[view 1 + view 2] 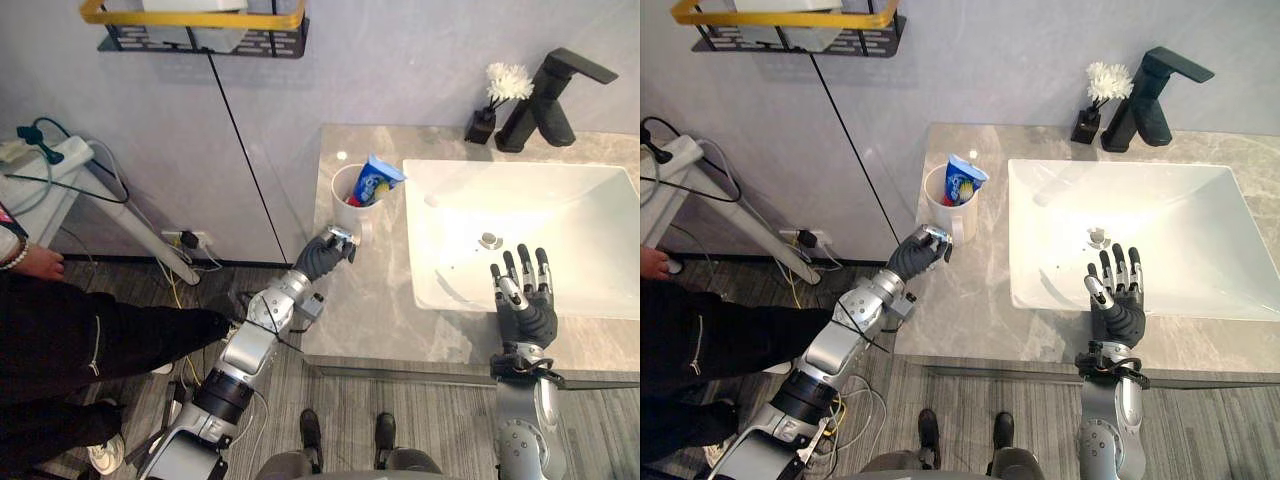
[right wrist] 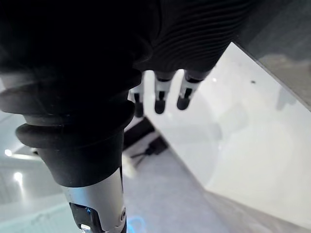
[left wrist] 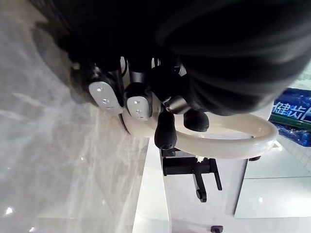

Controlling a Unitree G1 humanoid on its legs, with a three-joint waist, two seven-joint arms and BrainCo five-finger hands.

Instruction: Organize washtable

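A white cup with a blue toothpaste tube in it stands on the grey marble counter, left of the white sink. My left hand is at the cup's near side, its fingers curled round the cup's handle. In the left wrist view the dark-tipped fingers hook against the cup, with the toothpaste tube beyond. My right hand is held open over the sink's front edge, fingers straight and holding nothing.
A black faucet and a small black vase of white flowers stand behind the sink. A yellow-rimmed wire shelf hangs on the wall. A person in black is at the left, beside a white stand.
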